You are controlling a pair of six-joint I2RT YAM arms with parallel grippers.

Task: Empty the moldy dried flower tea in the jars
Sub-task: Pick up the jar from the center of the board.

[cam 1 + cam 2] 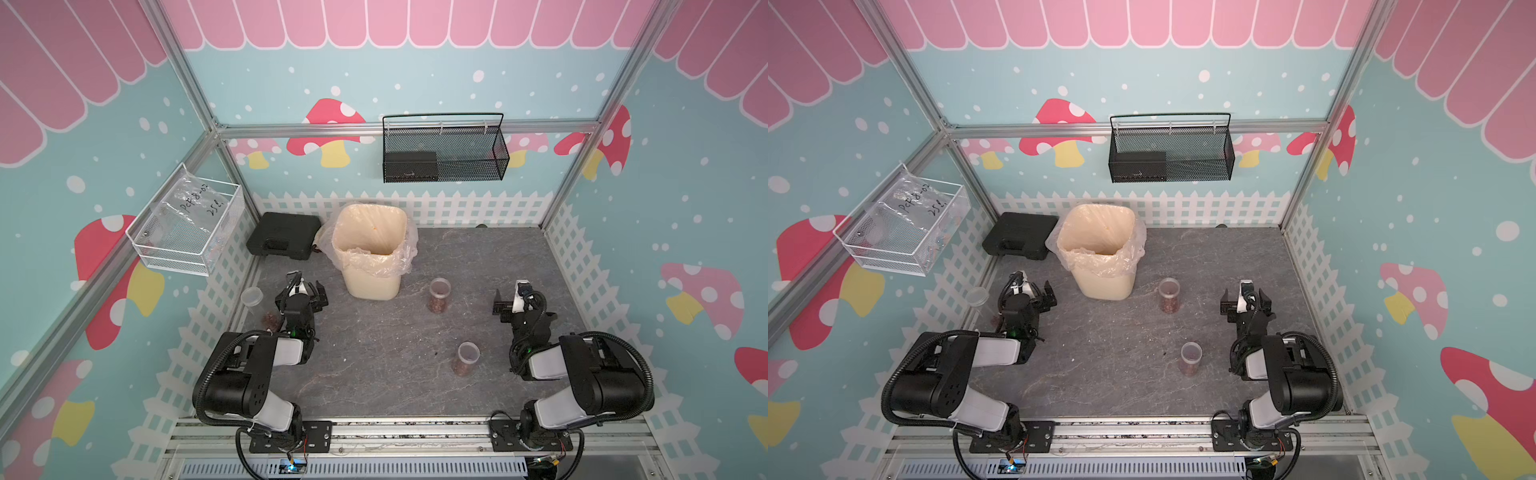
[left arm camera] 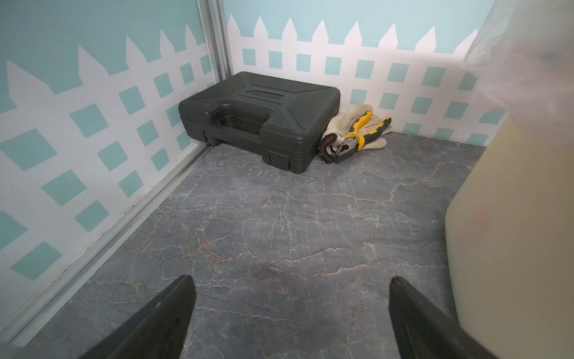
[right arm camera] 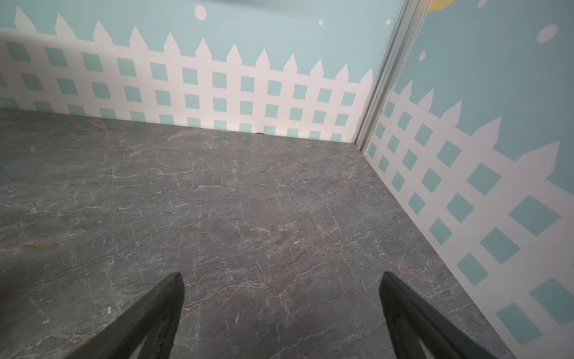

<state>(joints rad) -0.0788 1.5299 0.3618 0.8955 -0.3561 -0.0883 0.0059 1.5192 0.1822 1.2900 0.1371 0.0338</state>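
Our left gripper (image 1: 305, 289) gapes empty, with the wall jar (image 1: 252, 297) just beside it on its left. Our right gripper (image 1: 1245, 300), likewise spread, holds nothing. The middle jar (image 1: 439, 294) and near jar (image 1: 467, 358), both holding tea (image 1: 438, 306), stand apart to its left.

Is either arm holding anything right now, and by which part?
Nothing is held. The left end effector and the right end effector are both open and empty.
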